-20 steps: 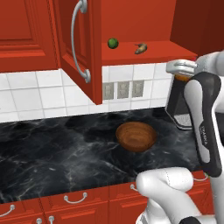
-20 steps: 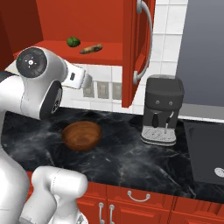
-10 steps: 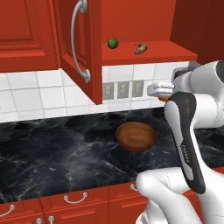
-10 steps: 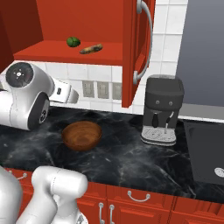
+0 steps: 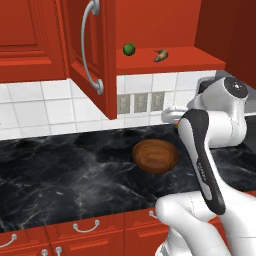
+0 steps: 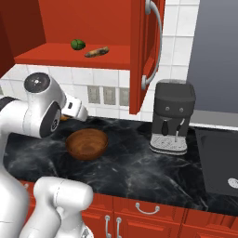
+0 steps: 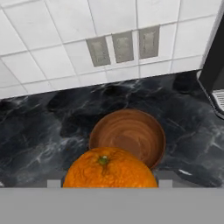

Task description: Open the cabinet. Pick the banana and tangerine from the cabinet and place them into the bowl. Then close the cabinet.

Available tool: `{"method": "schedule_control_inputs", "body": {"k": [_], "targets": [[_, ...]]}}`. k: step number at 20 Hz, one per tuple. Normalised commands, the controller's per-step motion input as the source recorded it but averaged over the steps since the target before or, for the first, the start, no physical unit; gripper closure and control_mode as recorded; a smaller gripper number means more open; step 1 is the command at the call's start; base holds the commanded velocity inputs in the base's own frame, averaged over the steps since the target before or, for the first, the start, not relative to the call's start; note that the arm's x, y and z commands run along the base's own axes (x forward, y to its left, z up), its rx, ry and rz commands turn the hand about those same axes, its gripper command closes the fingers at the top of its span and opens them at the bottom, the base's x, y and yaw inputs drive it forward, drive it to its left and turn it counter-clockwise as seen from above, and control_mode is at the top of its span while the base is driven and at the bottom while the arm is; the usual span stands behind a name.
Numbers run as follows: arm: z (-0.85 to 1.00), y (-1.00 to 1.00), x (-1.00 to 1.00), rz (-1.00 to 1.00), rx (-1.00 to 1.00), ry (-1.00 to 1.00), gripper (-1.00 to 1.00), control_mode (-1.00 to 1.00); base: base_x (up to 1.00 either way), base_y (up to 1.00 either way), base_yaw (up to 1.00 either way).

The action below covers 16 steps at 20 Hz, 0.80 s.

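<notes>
The cabinet point(image 5: 90, 50) stands open, both doors swung out. On its shelf lies the banana point(image 5: 160, 55) point(image 6: 96, 52), dull brown-yellow and stubby. The tangerine point(image 7: 109, 169) is large at the bottom of the hand view, with my gripper point(image 7: 109, 183) shut on it. Just below and ahead of it sits the wooden bowl point(image 7: 127, 131) point(image 5: 155, 155) point(image 6: 87, 143) on the black marble counter. From the left base view my hand point(image 5: 171, 116) hangs by the tiled wall, above the bowl's right rim. The arm hides most of the fruit in both base views.
A small green ball point(image 5: 129, 49) point(image 6: 77, 44) lies on the shelf left of the banana. A black coffee machine point(image 6: 173, 116) stands right of the bowl, a sink point(image 6: 218, 162) beyond it. The open right door point(image 6: 146, 46) hangs over the counter. Wall outlets point(image 7: 124, 46) sit behind the bowl.
The arm has come down from shelf height and swung toward the bowl, carrying the tangerine. Bowl, banana and green ball have not moved.
</notes>
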Motion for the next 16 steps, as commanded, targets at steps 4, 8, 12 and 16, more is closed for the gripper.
{"method": "schedule_control_inputs", "body": {"k": [4,8,12,16], "targets": [[-0.71,0.09,0.3,0.0,0.0,0.22,1.0,-1.0,0.0,0.0,0.0],[-0.64,0.1,0.34,0.0,0.0,0.15,1.0,-1.0,0.0,0.0,0.0],[-0.49,0.08,0.39,0.0,0.0,0.12,1.0,-1.0,0.0,0.0,0.0],[-0.52,0.04,0.45,0.0,-0.02,0.08,1.0,-1.0,0.0,0.0,0.0]]}}
